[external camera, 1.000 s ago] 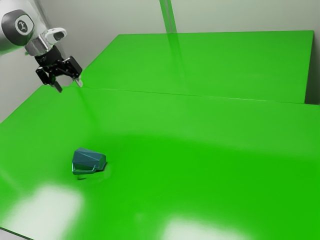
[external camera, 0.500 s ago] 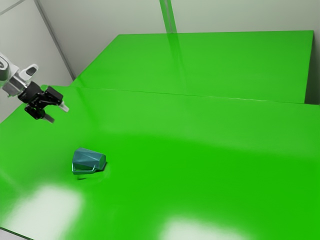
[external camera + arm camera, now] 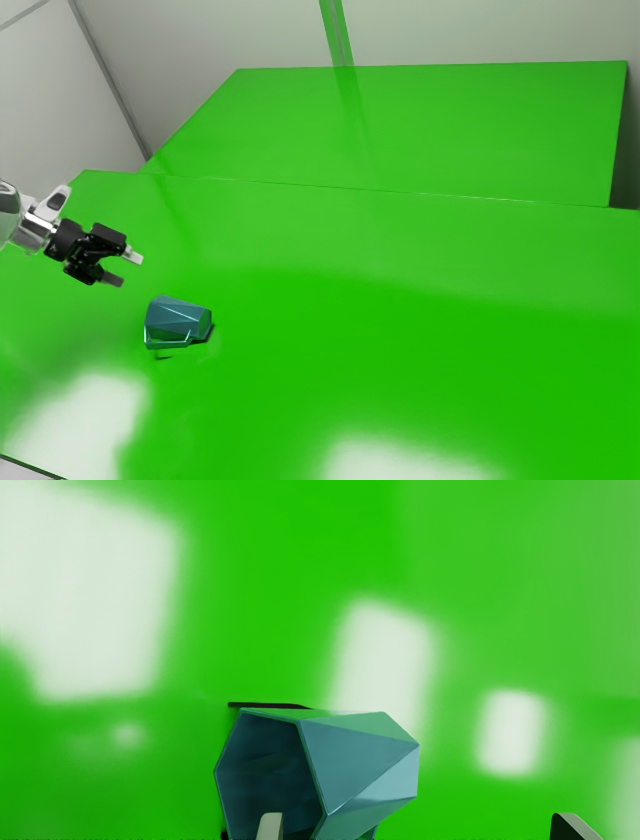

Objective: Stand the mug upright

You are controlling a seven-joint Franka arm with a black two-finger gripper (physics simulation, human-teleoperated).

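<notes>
The black gripper hangs over the table at the exterior view's left, up and to the left of the mug, its two fingers spread apart. The faceted teal mug lies on its side on the green table, its handle toward the exterior view's bottom. In the wrist view the open gripper has one fingertip in front of the dark mouth of the mug, and the other stands off past the mug's base end. Nothing is held.
The glossy green table carries bright light reflections. Behind it is a second green surface, set off by a thin seam, with pale walls beyond. A table edge shows at the exterior view's bottom left.
In the exterior view the arm has swung left and down, bringing the gripper lower and closer to the mug. The mug has not moved.
</notes>
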